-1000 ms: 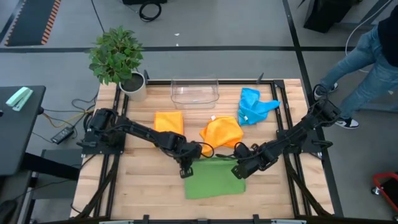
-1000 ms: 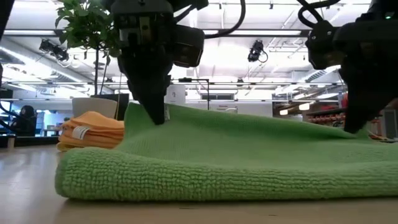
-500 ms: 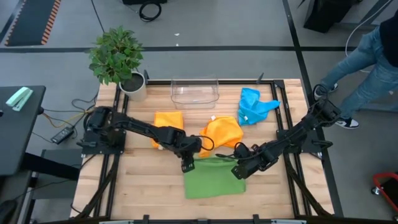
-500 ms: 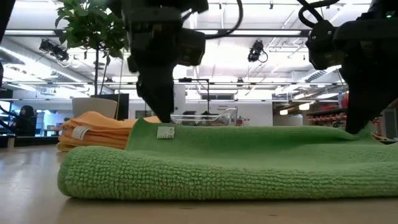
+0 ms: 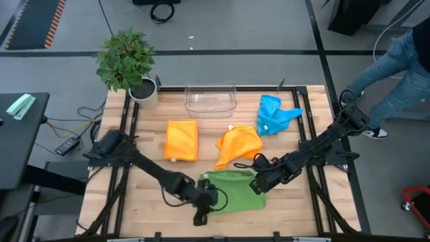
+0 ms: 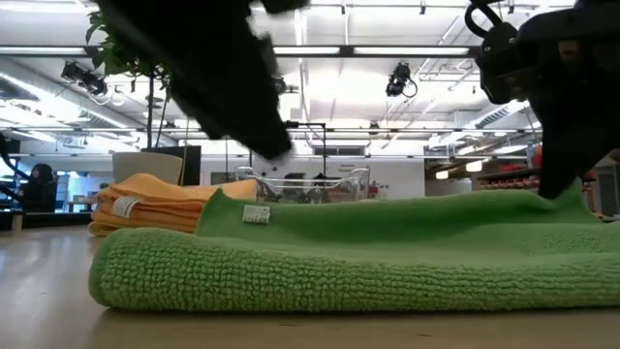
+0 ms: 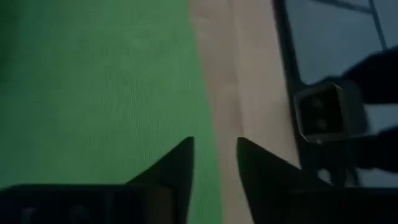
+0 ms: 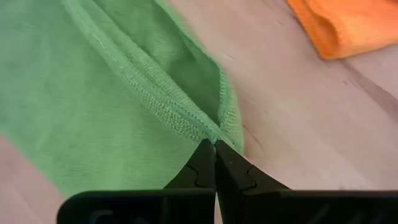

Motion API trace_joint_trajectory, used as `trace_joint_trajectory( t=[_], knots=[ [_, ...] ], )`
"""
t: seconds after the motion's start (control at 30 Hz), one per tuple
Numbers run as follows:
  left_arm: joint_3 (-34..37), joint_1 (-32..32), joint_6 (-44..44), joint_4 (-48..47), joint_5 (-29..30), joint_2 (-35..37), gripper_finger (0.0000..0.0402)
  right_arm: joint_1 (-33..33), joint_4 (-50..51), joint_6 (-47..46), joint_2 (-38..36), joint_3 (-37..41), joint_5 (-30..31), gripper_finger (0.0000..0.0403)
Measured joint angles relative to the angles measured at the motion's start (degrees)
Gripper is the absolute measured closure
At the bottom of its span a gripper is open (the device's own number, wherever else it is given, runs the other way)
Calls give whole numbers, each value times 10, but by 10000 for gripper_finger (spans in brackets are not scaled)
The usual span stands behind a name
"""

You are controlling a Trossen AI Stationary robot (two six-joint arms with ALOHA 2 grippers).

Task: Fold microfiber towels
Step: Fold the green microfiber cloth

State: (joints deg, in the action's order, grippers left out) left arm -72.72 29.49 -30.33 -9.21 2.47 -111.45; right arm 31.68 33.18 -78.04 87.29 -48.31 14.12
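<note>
green towel [image 5: 233, 191] folded, lying on the wooden slat table [image 5: 151, 188], front-centre, well in front of the clear plastic bin [image 5: 211, 99]

right gripper [image 5: 257, 185] at the green towel's right edge, fingers pressed together on the corner where the folded layers meet; wrist view shows the hem pinched right at the tips [image 8: 214, 163]

left gripper [image 5: 200, 216] at the towel's front-left corner, just off the table's front edge side; fingers [image 7: 180, 163] slightly parted, nothing between them, hovering over the towel's edge with bare wood beside it

other towels relative to the bin: folded orange towel [image 5: 181, 140] in front of it to the left, crumpled orange towel [image 5: 238, 144] in front of it to the right, blue towel [image 5: 274, 113] bunched just to its right

potted plant [image 5: 127, 64] at the table's back-left corner, left of the bin

surface: light wood planks, black frame rails down both sides

room: grey floor around the table, a person in jeans [image 5: 396, 67] standing beyond the right rear corner; low view shows an open hall behind with ceiling strip lights [image 6: 387, 102], green towel filling the foreground, white label [image 6: 257, 214] on its top layer
</note>
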Motion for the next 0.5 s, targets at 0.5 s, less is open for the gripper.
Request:
trace_joint_trajectory(
  t=[0.5],
  knots=[
    [-4, 32, -110, -9, -40, -77, 395, -16, -97, 19, 9, 21, -7, 401]
  ],
)
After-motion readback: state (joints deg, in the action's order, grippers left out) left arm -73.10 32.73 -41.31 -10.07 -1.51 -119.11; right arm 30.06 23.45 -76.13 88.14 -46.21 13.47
